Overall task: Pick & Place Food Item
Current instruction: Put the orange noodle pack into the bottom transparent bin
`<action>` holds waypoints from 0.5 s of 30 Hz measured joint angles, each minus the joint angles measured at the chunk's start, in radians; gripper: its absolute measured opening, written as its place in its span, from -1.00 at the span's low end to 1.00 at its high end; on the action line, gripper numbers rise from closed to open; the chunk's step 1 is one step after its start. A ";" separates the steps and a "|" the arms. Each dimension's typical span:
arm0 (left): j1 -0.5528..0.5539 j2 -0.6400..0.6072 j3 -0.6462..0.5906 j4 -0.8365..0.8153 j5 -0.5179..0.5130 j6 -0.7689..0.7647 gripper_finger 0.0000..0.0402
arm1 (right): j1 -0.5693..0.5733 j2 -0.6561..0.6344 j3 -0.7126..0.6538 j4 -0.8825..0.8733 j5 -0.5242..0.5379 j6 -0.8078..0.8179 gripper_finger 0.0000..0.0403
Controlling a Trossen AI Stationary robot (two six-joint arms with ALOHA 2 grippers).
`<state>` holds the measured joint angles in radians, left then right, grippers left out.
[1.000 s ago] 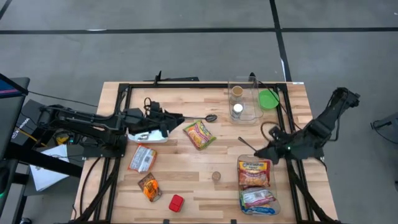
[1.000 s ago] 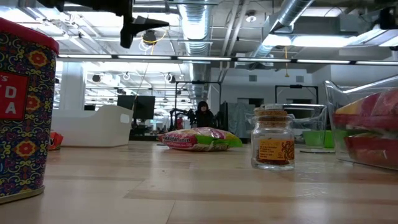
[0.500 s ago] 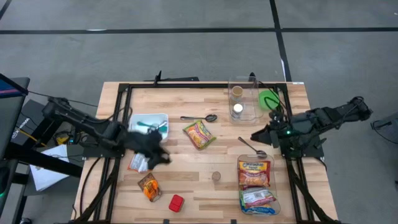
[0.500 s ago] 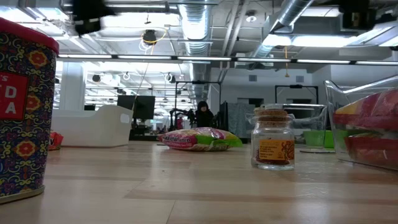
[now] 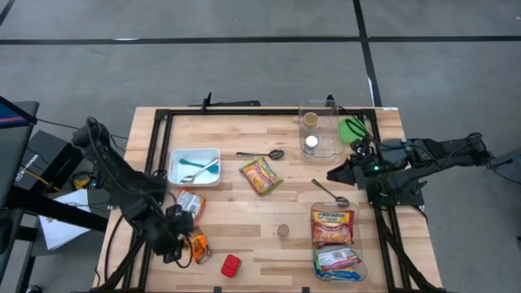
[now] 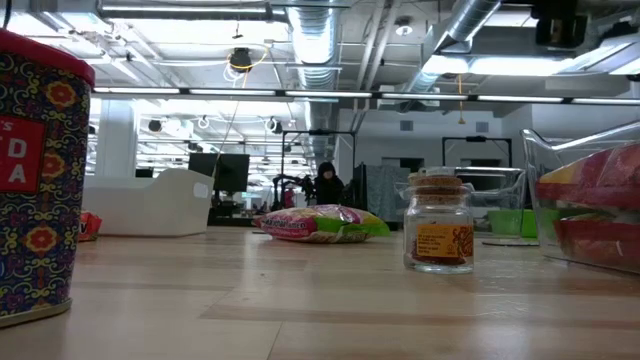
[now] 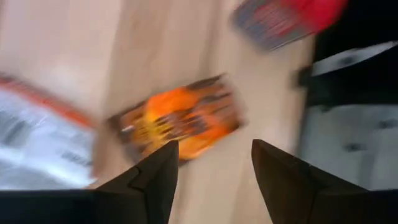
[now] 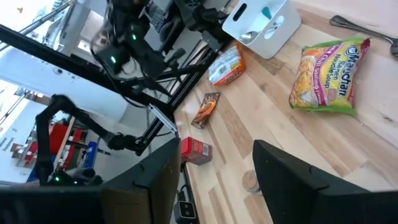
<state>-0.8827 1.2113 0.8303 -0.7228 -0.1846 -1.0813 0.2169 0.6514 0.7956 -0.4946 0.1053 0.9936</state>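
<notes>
From above, a wooden table point(image 5: 244, 203) is carrying scattered food items. The left gripper point(image 5: 181, 236) is hanging low over the table's near-left part, just beside an orange snack packet point(image 5: 195, 246), with a red-and-white packet point(image 5: 187, 206) a little farther back. A white tray point(image 5: 194, 167) holding a spoon is lying behind these, and a green noodle packet point(image 5: 260, 176) is sitting near the middle. The right gripper point(image 5: 335, 174) is waiting at the table's right edge, near a metal spoon point(image 5: 329, 192) and a clear bin point(image 5: 336, 242) of noodle packs.

At table height, a patterned red can point(image 6: 36, 180) is looming at the left, the noodle packet point(image 6: 317, 223) is lying in the middle distance, and a small glass jar point(image 6: 438, 221) is standing to its right — neither gripper is showing clearly here.

Past the left wrist's fingers point(image 7: 154, 180), which are standing apart, the orange snack packet point(image 7: 180, 121) is lying flat on the wood just ahead of them — blurred, not gripped.

Past the right wrist's fingers point(image 8: 292, 180), also spread apart and holding nothing, the noodle packet point(image 8: 326, 76) and the white tray point(image 8: 261, 25) are lying well off across the table.
</notes>
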 joint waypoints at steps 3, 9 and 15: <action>-0.003 0.090 0.000 -0.065 -0.019 0.022 -0.04 | -0.005 0.000 0.000 0.001 -0.002 0.001 -0.04; 0.008 0.213 0.009 -0.146 -0.106 0.089 -0.15 | -0.005 0.000 0.000 0.002 -0.003 0.034 -0.04; 0.011 0.232 0.015 -0.185 -0.189 0.090 -0.33 | -0.005 0.003 0.000 0.002 -0.003 0.043 -0.04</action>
<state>-0.8719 1.4433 0.8450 -0.9080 -0.3740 -0.9913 0.2122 0.6540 0.7956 -0.4929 0.1024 1.0363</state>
